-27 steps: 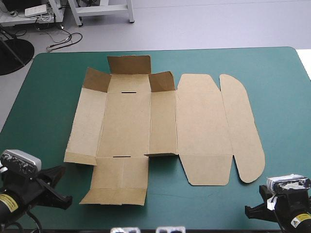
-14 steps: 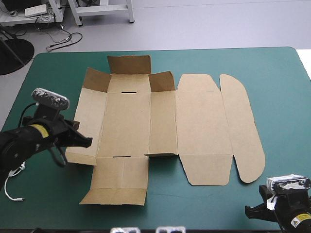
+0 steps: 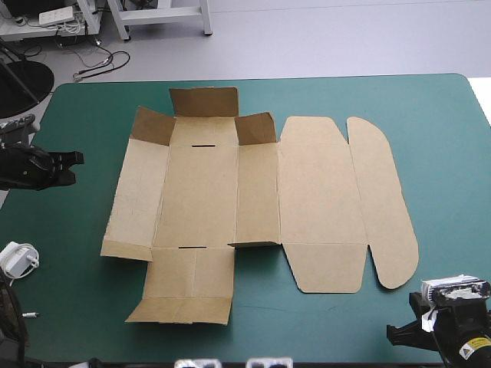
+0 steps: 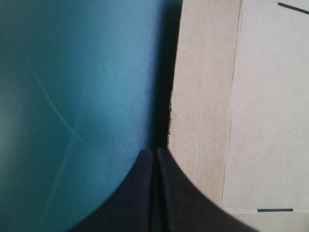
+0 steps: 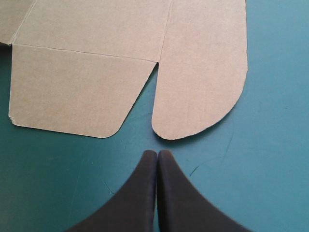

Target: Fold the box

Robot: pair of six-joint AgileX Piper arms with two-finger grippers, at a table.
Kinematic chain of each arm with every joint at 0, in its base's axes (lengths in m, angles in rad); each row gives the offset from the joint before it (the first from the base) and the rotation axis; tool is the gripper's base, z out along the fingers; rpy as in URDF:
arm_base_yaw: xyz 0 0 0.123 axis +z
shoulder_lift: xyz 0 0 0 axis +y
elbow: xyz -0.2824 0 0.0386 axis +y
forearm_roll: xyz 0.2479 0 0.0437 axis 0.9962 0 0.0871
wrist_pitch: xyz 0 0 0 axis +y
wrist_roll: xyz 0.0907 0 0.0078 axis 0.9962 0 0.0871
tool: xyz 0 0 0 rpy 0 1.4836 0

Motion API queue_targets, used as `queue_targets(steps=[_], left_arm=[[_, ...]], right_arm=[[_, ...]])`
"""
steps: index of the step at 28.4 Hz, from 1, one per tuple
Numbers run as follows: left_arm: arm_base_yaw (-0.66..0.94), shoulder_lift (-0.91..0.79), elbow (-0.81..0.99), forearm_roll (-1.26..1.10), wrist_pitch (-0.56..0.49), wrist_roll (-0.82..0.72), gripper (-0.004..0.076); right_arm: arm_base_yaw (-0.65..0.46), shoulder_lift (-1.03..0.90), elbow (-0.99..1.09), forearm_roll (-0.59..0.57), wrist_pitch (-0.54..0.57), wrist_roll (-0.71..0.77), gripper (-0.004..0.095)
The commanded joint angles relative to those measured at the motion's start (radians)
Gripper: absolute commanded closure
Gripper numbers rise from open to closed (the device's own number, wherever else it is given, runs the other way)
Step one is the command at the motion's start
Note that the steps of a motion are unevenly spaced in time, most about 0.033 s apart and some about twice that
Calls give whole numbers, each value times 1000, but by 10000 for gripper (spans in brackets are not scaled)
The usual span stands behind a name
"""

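Even light, dark shadow beside the box (image 4: 207, 96).

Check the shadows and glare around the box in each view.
High view: even light, a thin dark shadow under one near edge of the box, no glare. Left wrist view: a dark shadow band on the teal-green cover along the box's edge, ahead of the left gripper. Right wrist view: flat light, hardly any shadow.

The left hand (image 4: 155, 152) sits left of the box (image 3: 253, 201), the right hand (image 5: 157, 153) before its near-right corner.
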State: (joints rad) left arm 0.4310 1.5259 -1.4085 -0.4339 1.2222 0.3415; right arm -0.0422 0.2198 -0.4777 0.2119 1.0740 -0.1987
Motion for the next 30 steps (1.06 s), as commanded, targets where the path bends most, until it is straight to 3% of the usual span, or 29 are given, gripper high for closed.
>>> queue_targets(steps=[1, 7, 10, 13, 17, 19, 30], left_arm=[[15, 3, 13, -66, 69, 47, 708], [15, 71, 15, -43, 69, 52, 699], [15, 81, 15, -34, 69, 71, 639], [15, 89, 15, -22, 69, 99, 504], [15, 104, 15, -26, 69, 107, 251], [15, 114, 15, -26, 69, 89, 172], [-36, 175, 22, -120, 69, 91, 157]], right_arm=[[3, 14, -27, 11, -56, -6, 923], [3, 14, -27, 11, -56, -6, 923], [3, 14, -27, 11, -56, -6, 923], [3, 14, -27, 11, -56, -6, 923], [3, 14, -27, 9, -56, -4, 923], [3, 14, -27, 7, -56, 0, 923], [3, 14, -27, 7, -56, 0, 923]])
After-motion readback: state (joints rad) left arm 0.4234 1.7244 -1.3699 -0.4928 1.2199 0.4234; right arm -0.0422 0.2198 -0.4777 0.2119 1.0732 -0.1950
